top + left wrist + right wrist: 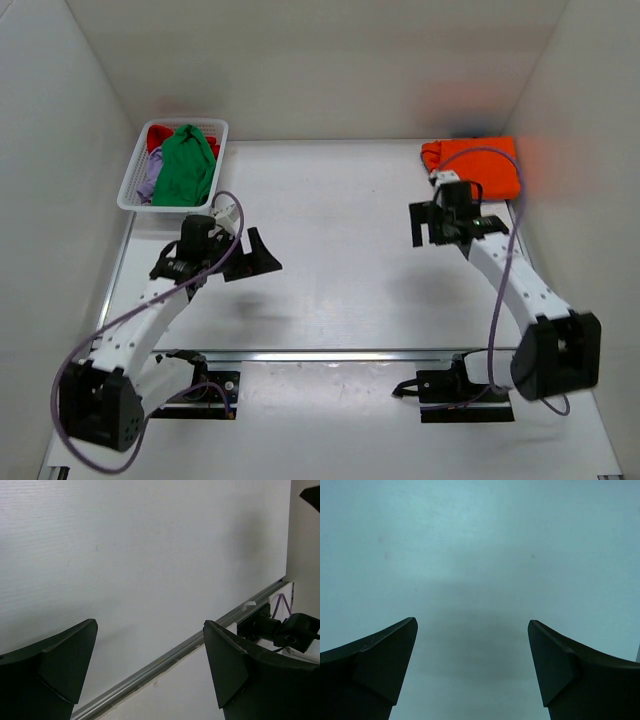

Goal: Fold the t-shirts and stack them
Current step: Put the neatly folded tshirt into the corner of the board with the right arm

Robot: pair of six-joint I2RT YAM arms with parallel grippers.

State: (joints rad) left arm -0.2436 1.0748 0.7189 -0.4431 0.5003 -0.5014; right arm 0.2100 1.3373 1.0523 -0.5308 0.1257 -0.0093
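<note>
A folded bright orange t-shirt (480,162) lies at the table's far right. A green t-shirt (185,165) is heaped in a white basket (135,185) at the far left, with red cloth (158,135) and lilac cloth (150,178) under it. A dark blue cloth edge shows behind the orange shirt. My left gripper (255,258) is open and empty over the table, right of the basket; in the left wrist view (150,625) only bare table and a metal rail lie between its fingers. My right gripper (432,225) is open and empty just in front of the orange shirt; the right wrist view (472,622) shows only bare table.
White walls enclose the table on the left, back and right. A metal rail (330,355) runs across the near edge by the arm bases. Purple cables (500,300) loop along both arms.
</note>
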